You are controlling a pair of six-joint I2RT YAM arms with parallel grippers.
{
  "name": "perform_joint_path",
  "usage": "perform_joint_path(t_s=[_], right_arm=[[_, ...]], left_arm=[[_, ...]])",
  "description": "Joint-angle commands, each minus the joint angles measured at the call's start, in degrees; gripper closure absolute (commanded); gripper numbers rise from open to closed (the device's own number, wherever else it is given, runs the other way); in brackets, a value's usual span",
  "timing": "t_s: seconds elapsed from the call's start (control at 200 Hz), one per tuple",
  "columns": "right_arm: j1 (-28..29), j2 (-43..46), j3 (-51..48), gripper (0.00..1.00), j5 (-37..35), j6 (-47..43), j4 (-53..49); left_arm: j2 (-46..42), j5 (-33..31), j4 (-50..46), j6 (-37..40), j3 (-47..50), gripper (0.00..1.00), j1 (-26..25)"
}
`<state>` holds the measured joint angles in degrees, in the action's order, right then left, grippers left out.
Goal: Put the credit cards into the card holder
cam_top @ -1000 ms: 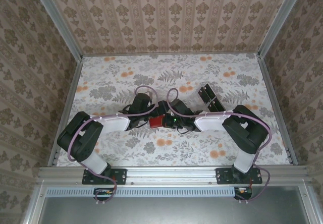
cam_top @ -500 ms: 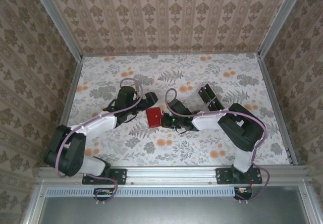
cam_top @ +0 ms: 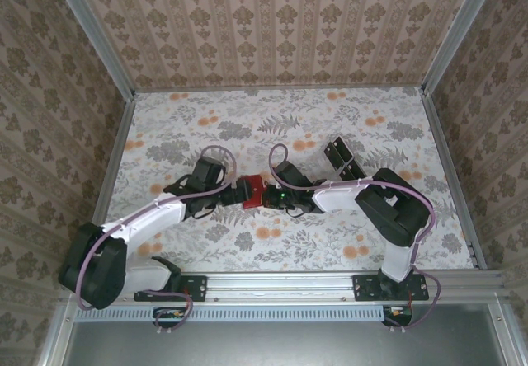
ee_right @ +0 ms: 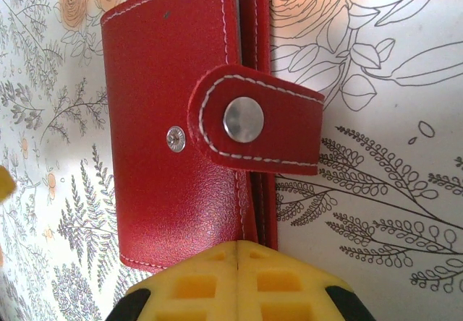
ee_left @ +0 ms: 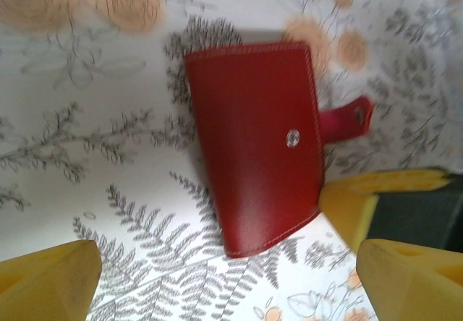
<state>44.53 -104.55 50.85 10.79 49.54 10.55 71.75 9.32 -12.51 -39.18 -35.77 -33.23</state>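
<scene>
The red card holder [cam_top: 252, 190] lies closed on the flowered table [cam_top: 272, 123] between both grippers. In the left wrist view the card holder [ee_left: 253, 147] lies flat just ahead of my left gripper [ee_left: 231, 285], which is open and empty, its yellow fingers [ee_left: 51, 277] wide apart. My right gripper [ee_right: 239, 281] is shut, its tips resting against the near edge of the card holder [ee_right: 163, 155]. The snap strap [ee_right: 253, 122] is unfastened and lies loose. In the top view my left gripper [cam_top: 239, 190] is left of the holder and my right gripper [cam_top: 267, 196] is right of it. Black credit cards [cam_top: 338, 152] lie behind and to the right.
Bare flowered table lies behind the holder. Metal rails [cam_top: 450, 160] and patterned walls [cam_top: 272, 28] border the table on three sides. The right gripper's yellow tip [ee_left: 351, 205] shows beside the holder in the left wrist view.
The left arm stretched out, swung its gripper back and left, then brought it, still raised, to the holder's left side. The right gripper stayed shut at the holder.
</scene>
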Motion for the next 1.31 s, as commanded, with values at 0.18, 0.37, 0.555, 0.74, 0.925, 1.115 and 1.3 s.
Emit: perform_joint_path(t_s=[0.18,0.37,0.555,0.74,0.925,1.115,1.3], right_arm=[[0.55,-2.09,0.83,1.00,0.46,-0.31,-4.74],[0.51,-2.30,1.24,1.00,0.46,-0.51,-5.18],[0.55,-2.35,1.46,1.00,0.55,-0.60,-5.40],[0.22,-0.06,3.35,1.00,1.35,-1.91,-8.55],[-1.20,6.67,11.64,0.84,-3.06,-8.70,-23.62],[-2.33,5.39,21.41,0.65,-8.33,-15.61,-35.98],[-3.57,0.86,25.47,0.62,-8.19,-16.91,-37.82]], left_arm=[[4.70,-3.46,2.31,1.43,0.67,0.00,-1.99],[7.02,-4.18,3.66,1.88,0.87,0.00,-2.01],[9.82,-5.12,4.51,2.74,0.94,0.00,-2.01],[11.16,-7.26,3.30,2.78,1.88,0.00,-2.01],[11.94,-8.00,3.15,3.06,2.70,0.00,-1.92],[14.61,-9.61,0.59,3.07,1.20,0.00,-1.92],[15.18,-11.65,-2.29,3.87,-0.02,0.00,-2.16]])
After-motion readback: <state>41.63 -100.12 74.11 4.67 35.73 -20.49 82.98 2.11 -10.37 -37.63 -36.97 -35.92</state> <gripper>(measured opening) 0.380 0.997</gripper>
